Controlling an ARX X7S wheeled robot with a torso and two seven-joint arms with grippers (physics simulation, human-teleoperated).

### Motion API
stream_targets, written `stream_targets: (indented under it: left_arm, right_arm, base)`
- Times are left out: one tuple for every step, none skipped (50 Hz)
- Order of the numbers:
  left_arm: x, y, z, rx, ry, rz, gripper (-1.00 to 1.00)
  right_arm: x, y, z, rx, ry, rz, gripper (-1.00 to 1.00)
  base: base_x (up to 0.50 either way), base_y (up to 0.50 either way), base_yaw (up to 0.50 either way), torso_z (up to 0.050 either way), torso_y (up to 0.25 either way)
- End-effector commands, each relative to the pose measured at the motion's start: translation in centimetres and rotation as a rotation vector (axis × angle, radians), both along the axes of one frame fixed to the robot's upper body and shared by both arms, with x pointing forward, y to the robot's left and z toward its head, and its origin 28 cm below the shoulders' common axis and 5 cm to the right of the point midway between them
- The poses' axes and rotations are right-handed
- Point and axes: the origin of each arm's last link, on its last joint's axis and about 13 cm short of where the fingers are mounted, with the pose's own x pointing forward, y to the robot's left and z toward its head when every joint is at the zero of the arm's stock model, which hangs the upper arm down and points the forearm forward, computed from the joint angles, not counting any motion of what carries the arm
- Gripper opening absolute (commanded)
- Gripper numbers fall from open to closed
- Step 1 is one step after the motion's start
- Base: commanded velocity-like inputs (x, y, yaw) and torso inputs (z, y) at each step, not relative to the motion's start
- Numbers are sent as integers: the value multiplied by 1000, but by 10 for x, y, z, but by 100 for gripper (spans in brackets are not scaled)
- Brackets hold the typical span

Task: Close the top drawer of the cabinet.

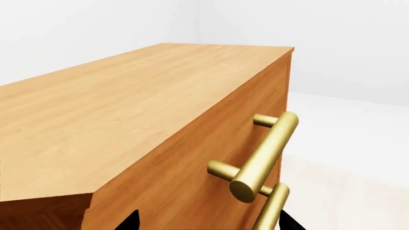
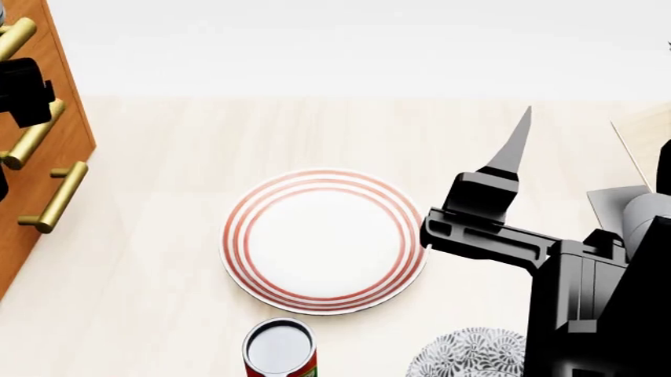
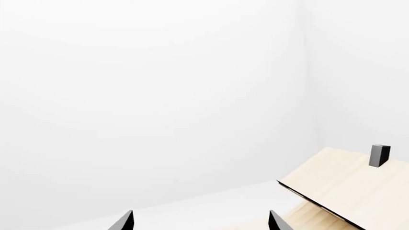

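White walls and a pale floor surround the scene, with a cream wooden tabletop under the head camera. On it lie a red-ringed plate (image 2: 323, 239), a can (image 2: 280, 351) near the front edge and a patterned bowl (image 2: 469, 355) beside it.

At the far left of the head view stands the cabinet (image 2: 44, 161), its orange-brown front carrying brass bar handles. From the left wrist the top drawer (image 1: 211, 143) shows as the uppermost front, with its handle (image 1: 263, 155) close ahead and a second handle just below. Whether the front stands flush with the cabinet or proud of it cannot be settled from these angles (the top board and the front meet in one line here).

The left gripper (image 1: 208, 223) shows only two dark fingertips spread apart at the frame edge, empty, aimed near the handles. The right gripper (image 3: 199, 221) likewise has its tips apart, holding nothing, facing a blank wall and some pale boards (image 3: 348, 191).

I judge the drawer a stiff, rigid wooden box that should slide on runners with modest resistance. No grasp is needed: a flat push on the front beside the handle should do. The round brass bar looks smooth, so fingertips pressed on it alone might slip off.
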Motion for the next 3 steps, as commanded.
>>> stream_targets:
  left_arm:
    - [-8, 35, -3, 110, 34, 172, 100]
    - [-9, 36, -3, 108, 34, 175, 100]
    - [-11, 38, -4, 106, 35, 180, 100]
  right_arm:
    - [1, 2, 1, 1, 0, 6, 100]
    - [1, 2, 1, 1, 0, 7, 100]
    - [1, 2, 1, 0, 0, 7, 100]
  base:
    - [0, 0, 0, 0, 10]
    - [0, 0, 0, 0, 0]
    - [0, 0, 0, 0, 0]
